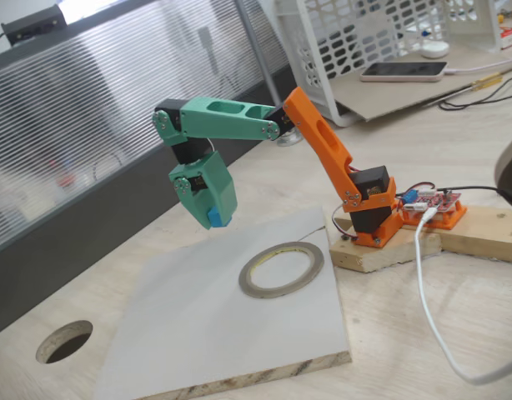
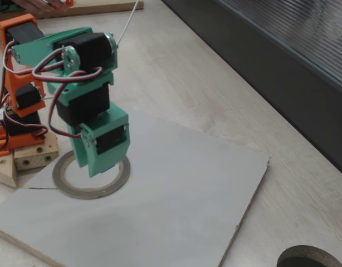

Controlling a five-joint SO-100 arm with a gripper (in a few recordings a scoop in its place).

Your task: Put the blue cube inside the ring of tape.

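Green claw [image 1: 214, 218] pointing down, raised clear of the board, fingers closed on the cube [image 1: 215, 218]. One cube, sky-blue, pinched at the fingertips, only its lower corner peeking out below the green housing. Held in the air, well above the board, touching nothing else. In the other fixed view, claw [image 2: 103, 167] seen from behind the green housing; cube hidden there but for a blue sliver at the claw's lower edge, fingertips hanging in front of the ring.

One ring [image 1: 281, 269] of tape, grey-tan with a yellowish inner edge, lying flat on the board near its right edge, opening bare. In that view, down and to the right of the claw, apart from it. In the other fixed view, ring [image 2: 82, 192] partly covered by the claw, so cannot tell whether the cube hangs over the opening or beside it.

One grey board [image 1: 198, 333], pale edge showing wood core, resting on the light wooden table [image 1: 423, 333]. One round dark hole [image 1: 64, 342] cut in the table, left of the board, also seen at the bottom right in the other fixed view [image 2: 310, 258]. One arm: green upper links, orange lower link [image 1: 323, 146], orange base [image 1: 374, 215] fixed to a wooden block [image 1: 381, 250].
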